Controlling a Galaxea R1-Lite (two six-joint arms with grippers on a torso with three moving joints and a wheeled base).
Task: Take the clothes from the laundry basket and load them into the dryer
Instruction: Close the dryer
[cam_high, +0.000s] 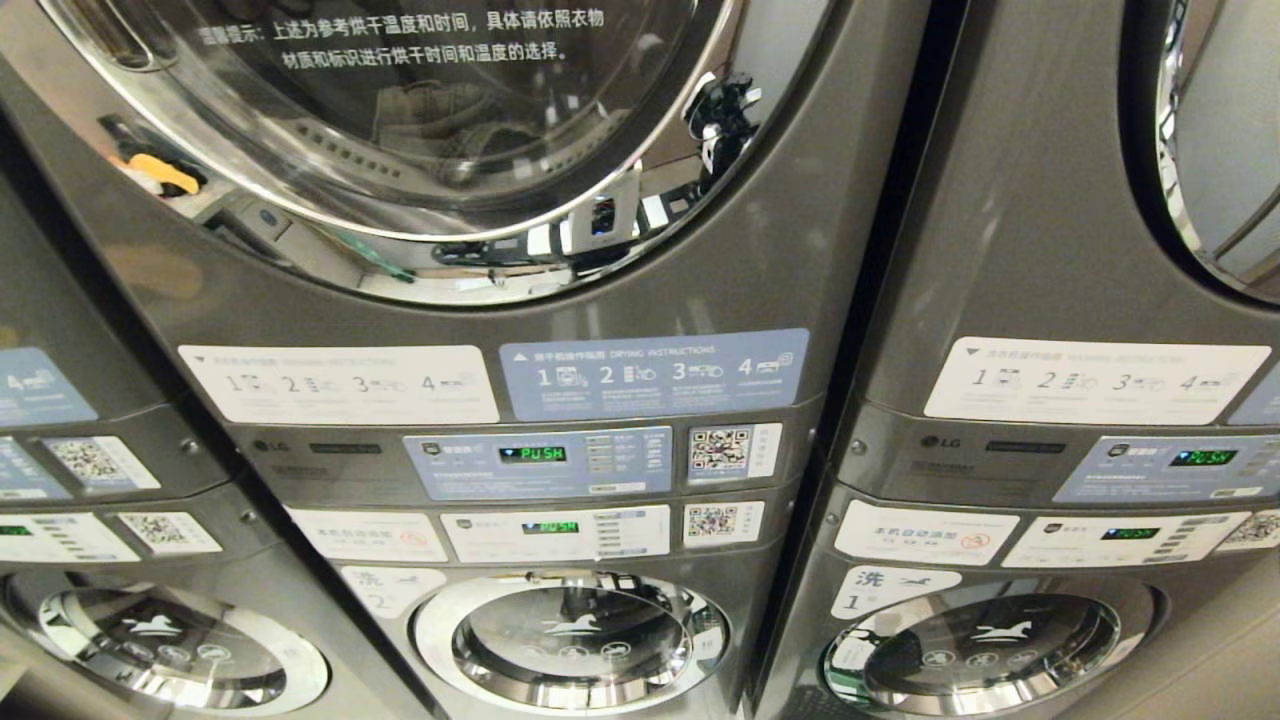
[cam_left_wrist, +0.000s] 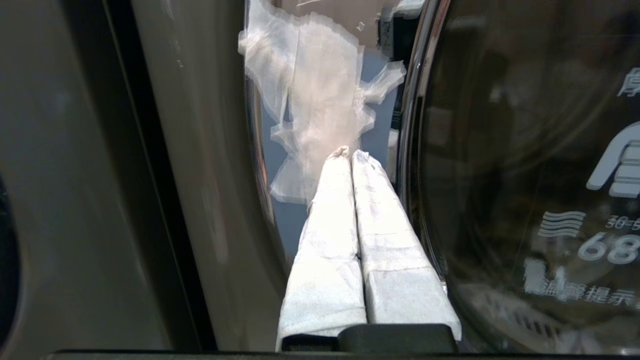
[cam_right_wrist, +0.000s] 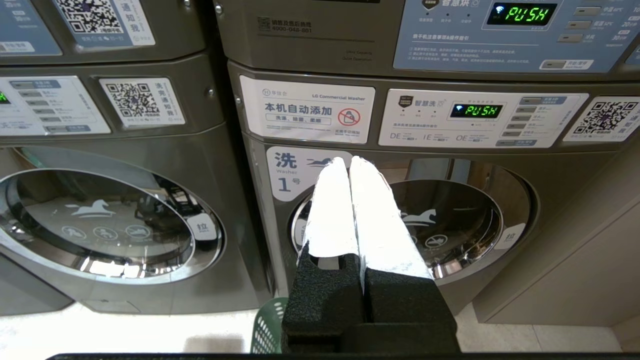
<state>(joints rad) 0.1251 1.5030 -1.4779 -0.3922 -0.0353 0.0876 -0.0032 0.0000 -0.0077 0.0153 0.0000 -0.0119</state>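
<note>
- Left gripper (cam_left_wrist: 350, 152): fingers pressed together, nothing held, right at the chrome rim of the dryer (cam_high: 480, 300) door
- clothes (cam_high: 440, 125) sit behind its glass; LG panel reads "PUSH"
- right gripper (cam_right_wrist: 348, 161) closed, empty, facing "Washer 1"
- laundry basket (cam_right_wrist: 267, 330) below it

We are in a self-service laundromat: stacked LG machines (cam_high: 520, 300) in rows, QR payment stickers (cam_high: 720, 450), numbered instruction labels (cam_high: 655, 375).

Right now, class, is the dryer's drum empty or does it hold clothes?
It holds clothes: pale grey-green fabric lies in the drum behind the dryer's round glass door. How full, cannot tell.
</note>
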